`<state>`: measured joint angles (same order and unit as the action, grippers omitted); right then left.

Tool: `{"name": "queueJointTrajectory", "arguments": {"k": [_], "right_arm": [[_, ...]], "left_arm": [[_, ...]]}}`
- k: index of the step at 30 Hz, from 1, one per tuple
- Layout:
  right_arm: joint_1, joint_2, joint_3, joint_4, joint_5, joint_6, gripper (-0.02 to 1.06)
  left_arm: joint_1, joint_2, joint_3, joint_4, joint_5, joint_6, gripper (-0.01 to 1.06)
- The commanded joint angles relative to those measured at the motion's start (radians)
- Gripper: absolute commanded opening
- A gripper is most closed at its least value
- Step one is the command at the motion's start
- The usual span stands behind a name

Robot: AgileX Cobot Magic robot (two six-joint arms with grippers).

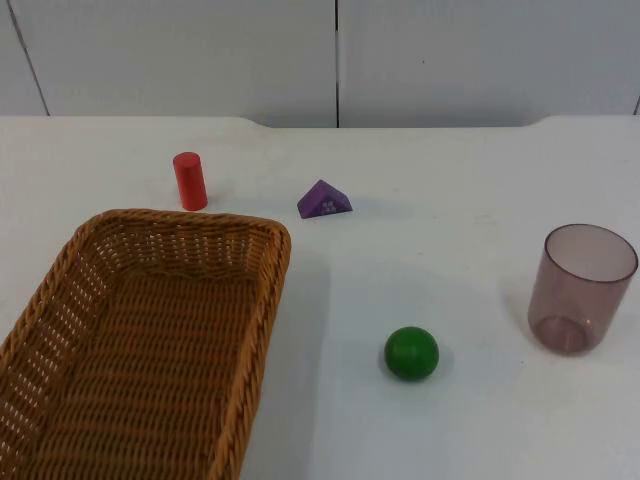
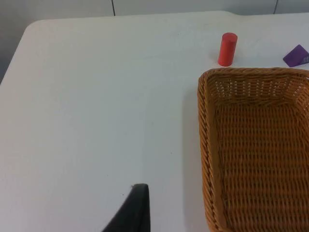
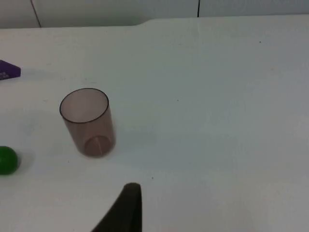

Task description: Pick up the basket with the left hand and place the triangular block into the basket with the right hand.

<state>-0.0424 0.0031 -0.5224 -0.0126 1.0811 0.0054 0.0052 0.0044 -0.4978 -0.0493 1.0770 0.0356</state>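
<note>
The wicker basket (image 1: 140, 340) is lying flat on the white bench (image 1: 450, 200) at the lower left of the top view, not yet lifted, its open mouth facing up to receive a block. The purple triangular block (image 1: 324, 200) is resting near the centre, just beyond the basket's far right corner and well apart from the red cylinder (image 1: 189, 181), green ball (image 1: 411, 353) and tinted cup (image 1: 583, 288), so leaving room for a grasp. The left gripper (image 2: 137, 210) is hovering beside the basket's outer wall and the right gripper (image 3: 128, 208) near the cup, both apparently waiting; whether their jaws are wide or narrow cannot be told.
</note>
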Motion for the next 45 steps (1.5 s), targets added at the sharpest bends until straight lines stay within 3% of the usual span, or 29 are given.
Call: {"name": "queueJointTrajectory", "arguments": {"k": [1, 9, 16, 25, 34, 45], "right_arm": [[-0.005, -0.003, 0.006, 0.000, -0.007, -0.022, 1.05], [-0.005, 0.006, -0.054, 0.047, -0.037, -0.081, 1.05], [-0.005, 0.239, -0.149, 0.042, -0.088, -0.083, 1.05], [-0.005, 0.601, -0.179, 0.042, -0.244, -0.085, 1.05], [-0.005, 0.826, -0.179, 0.042, -0.285, -0.085, 1.05], [-0.005, 0.889, -0.179, 0.042, -0.296, -0.085, 1.05]], "left_arm": [[0.002, -0.004, 0.004, 0.006, -0.002, 0.000, 1.05], [0.002, 0.031, -0.030, -0.055, -0.014, 0.000, 1.05], [0.002, 0.268, -0.089, -0.055, -0.079, 0.000, 1.05], [0.002, 0.602, -0.159, -0.057, -0.215, 0.000, 1.05], [0.002, 0.812, -0.177, -0.067, -0.289, 0.000, 1.05], [0.002, 0.950, -0.177, -0.067, -0.316, 0.012, 1.05]]}}
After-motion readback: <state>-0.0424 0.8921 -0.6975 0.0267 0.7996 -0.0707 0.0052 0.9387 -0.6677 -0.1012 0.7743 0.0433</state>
